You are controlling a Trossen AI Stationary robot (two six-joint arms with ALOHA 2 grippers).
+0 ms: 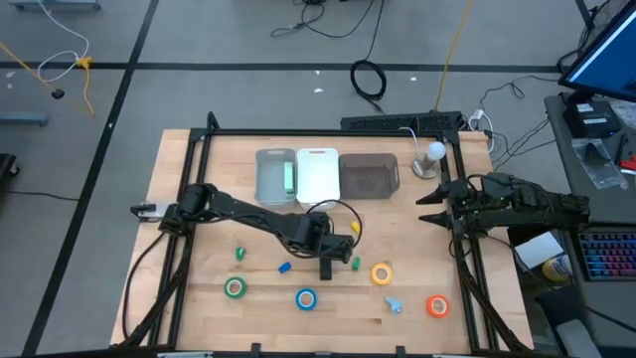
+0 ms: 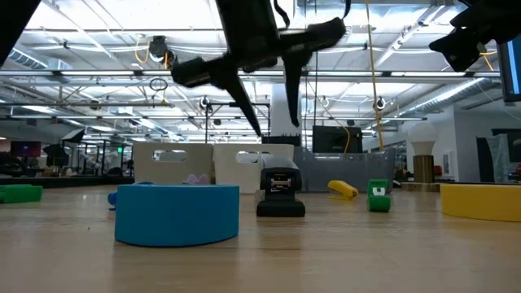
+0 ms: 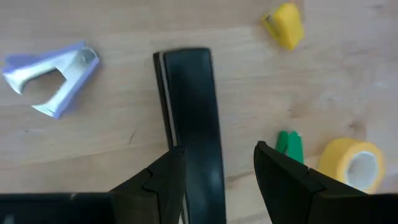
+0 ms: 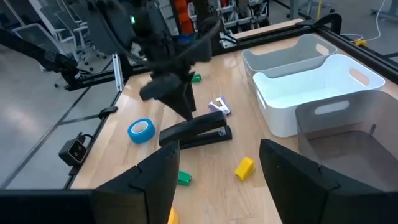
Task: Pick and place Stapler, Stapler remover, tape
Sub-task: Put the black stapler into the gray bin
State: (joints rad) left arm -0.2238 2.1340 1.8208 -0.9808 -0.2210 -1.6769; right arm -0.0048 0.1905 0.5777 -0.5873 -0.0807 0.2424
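- Over the middle of the bench (image 1: 199,298), the left claw (image 1: 326,251) hung with its fingers spread, poised above the black stapler (image 1: 326,267) without touching it.
- From the left wrist view, the stapler (image 3: 189,106) ran lengthwise toward the gap between the two dark fingers (image 3: 158,180), which stood apart on either side of its near end.
- Just beside the stapler lay a pale lilac staple remover (image 3: 53,78) on one side, and a small yellow piece (image 3: 283,25) and a small green piece (image 3: 289,144) on the other.
- Nearer the front edge, the four tape rolls sat apart from each other: the green roll (image 1: 235,287), the blue roll (image 1: 305,298), the yellow roll (image 1: 382,273) and the orange roll (image 1: 437,305).
- Between the yellow and orange rolls lay a small light-blue item (image 1: 395,304); another green bit (image 1: 239,255) and a blue bit (image 1: 284,267) lay left of the stapler.
- Behind all this stood three bins in a row, touching side to side: a grey bin (image 1: 275,176), a white bin (image 1: 318,174) and a dark smoky bin (image 1: 369,175).
- The right claw (image 1: 429,206) waited at the bench's right edge, raised off the wood, its fingers (image 4: 155,180) held wide apart and holding nothing.
- At bench level, the blue roll (image 2: 177,213) loomed closest, with the stapler (image 2: 280,194) end-on behind it.
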